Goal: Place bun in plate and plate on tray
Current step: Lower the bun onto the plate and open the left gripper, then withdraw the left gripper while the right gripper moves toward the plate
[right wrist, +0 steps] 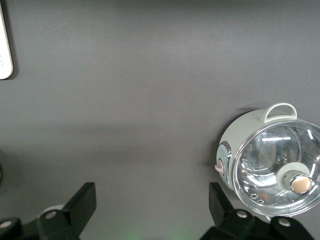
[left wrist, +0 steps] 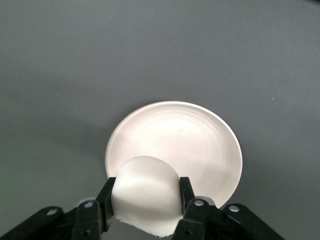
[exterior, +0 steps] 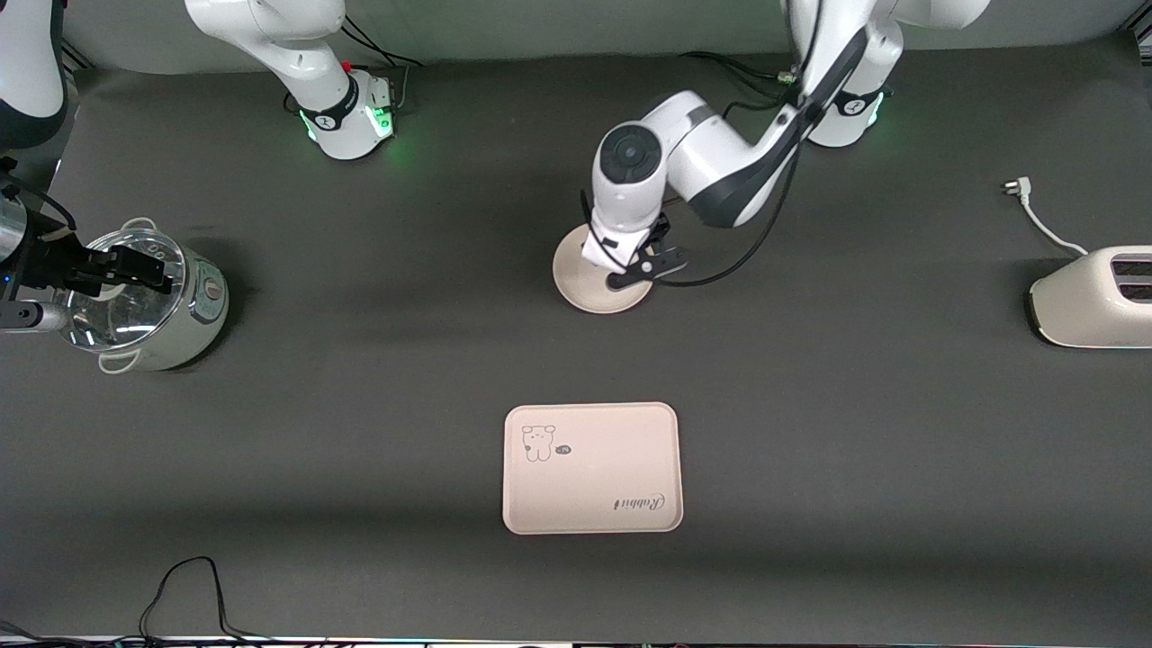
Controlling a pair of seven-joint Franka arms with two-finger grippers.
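"Rabbit" script on the tray (exterior: 590,468), printed beside a small rabbit drawing (exterior: 538,442)

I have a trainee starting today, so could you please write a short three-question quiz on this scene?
1. True or false: the left gripper has its jaws shut on the bun.
2. What is the bun over? A. the tray B. the plate C. the toaster
3. Fill in: the right gripper waits, jaws open, over the ____.

Key: 1 true; 2 B; 3 pot.
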